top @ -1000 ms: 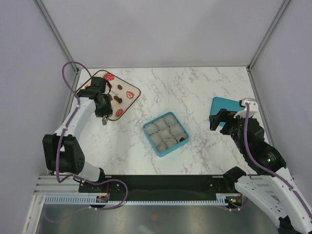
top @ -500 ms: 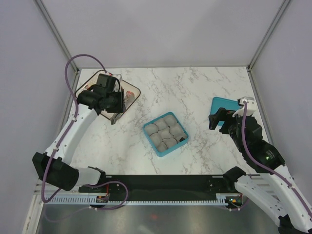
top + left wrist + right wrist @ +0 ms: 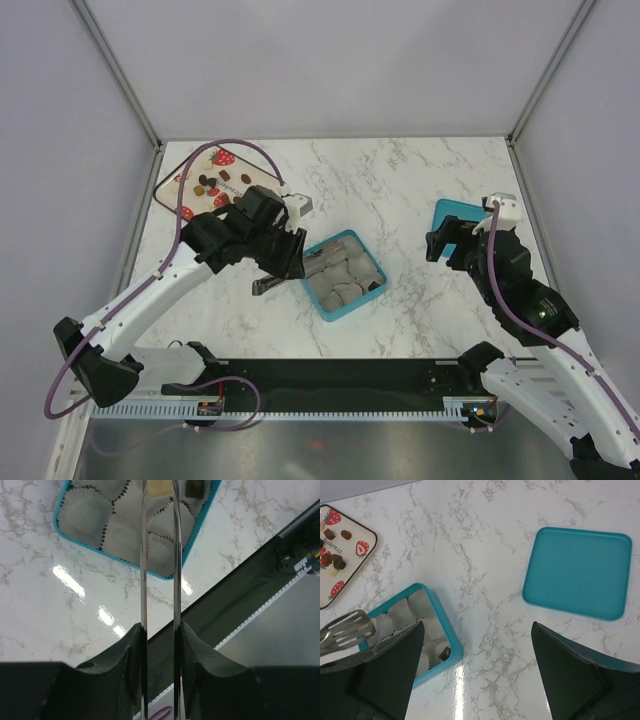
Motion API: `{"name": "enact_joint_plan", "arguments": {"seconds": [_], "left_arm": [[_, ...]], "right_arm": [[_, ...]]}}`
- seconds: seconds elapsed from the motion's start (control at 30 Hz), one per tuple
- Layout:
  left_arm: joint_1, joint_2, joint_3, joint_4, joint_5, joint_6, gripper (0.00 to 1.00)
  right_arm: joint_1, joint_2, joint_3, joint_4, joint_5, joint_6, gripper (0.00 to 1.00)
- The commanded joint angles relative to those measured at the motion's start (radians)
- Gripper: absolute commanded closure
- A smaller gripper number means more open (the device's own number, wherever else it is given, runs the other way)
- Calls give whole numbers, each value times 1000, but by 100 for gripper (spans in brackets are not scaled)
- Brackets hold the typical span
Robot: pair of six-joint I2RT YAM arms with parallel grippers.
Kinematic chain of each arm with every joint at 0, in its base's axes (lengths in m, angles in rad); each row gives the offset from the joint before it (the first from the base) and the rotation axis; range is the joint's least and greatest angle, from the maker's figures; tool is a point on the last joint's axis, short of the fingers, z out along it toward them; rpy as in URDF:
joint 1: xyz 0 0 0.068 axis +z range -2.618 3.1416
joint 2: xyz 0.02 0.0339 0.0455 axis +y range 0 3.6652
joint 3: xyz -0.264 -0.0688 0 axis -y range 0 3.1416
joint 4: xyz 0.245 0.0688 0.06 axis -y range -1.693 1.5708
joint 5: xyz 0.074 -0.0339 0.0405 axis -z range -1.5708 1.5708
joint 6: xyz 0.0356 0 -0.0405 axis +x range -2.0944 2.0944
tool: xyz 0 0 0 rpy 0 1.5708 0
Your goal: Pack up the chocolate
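Observation:
My left gripper (image 3: 159, 630) is shut on a pair of metal tongs (image 3: 144, 555). At the top edge of the left wrist view, a cream-white chocolate (image 3: 159, 487) sits between the tong tips. Seen from above, the left gripper (image 3: 285, 250) hangs at the left corner of the teal box (image 3: 378, 262), with the tongs (image 3: 268, 287) reaching over it. The box holds grey paper cups, and one dark chocolate (image 3: 444, 653) lies in a corner cup. More chocolate pieces (image 3: 210, 183) lie on the strawberry tray (image 3: 175, 195). My right gripper (image 3: 477, 625) stands open and empty to the right of the box.
A teal lid (image 3: 577, 572) lies flat at the right side of the marble table, under my right arm in the top view. The black rail with the arm bases runs along the near edge (image 3: 330, 375). Grey walls close in the left, back and right.
My left arm has swung from over the strawberry tray rightward to the box's left corner, carrying the tongs. The tray's chocolates are now uncovered. The right arm barely moved.

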Motion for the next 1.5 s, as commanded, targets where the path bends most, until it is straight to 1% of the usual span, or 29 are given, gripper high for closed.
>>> {"name": "enact_joint_plan", "arguments": {"seconds": [0.0,0.13,0.33,0.5,0.7,1.07,1.23,1.33,1.37,1.47], "left_arm": [[-29,-12,-17,1,114,-2,63],[-58,-3,-39,1,125,7,63],[-65,22,-62,7,167,22,63],[-68,48,-62,24,177,24,63],[-67,84,-63,36,160,21,63],[-67,141,-56,50,189,30,61],[-68,161,-54,51,178,33,61],[-67,164,-51,51,169,34,57],[-68,166,-50,51,169,34,55],[-67,173,-42,51,158,34,53]], "right_arm": [[0,9,39,9,11,19,4],[0,20,47,9,-4,21,4],[0,12,50,9,-2,22,4],[0,11,41,11,-4,26,4],[0,8,39,9,2,21,4],[0,0,31,9,15,13,4],[0,2,31,9,19,7,4],[0,-1,30,9,22,1,4],[0,-3,31,9,25,1,4],[0,-4,33,9,25,-4,4]]}}
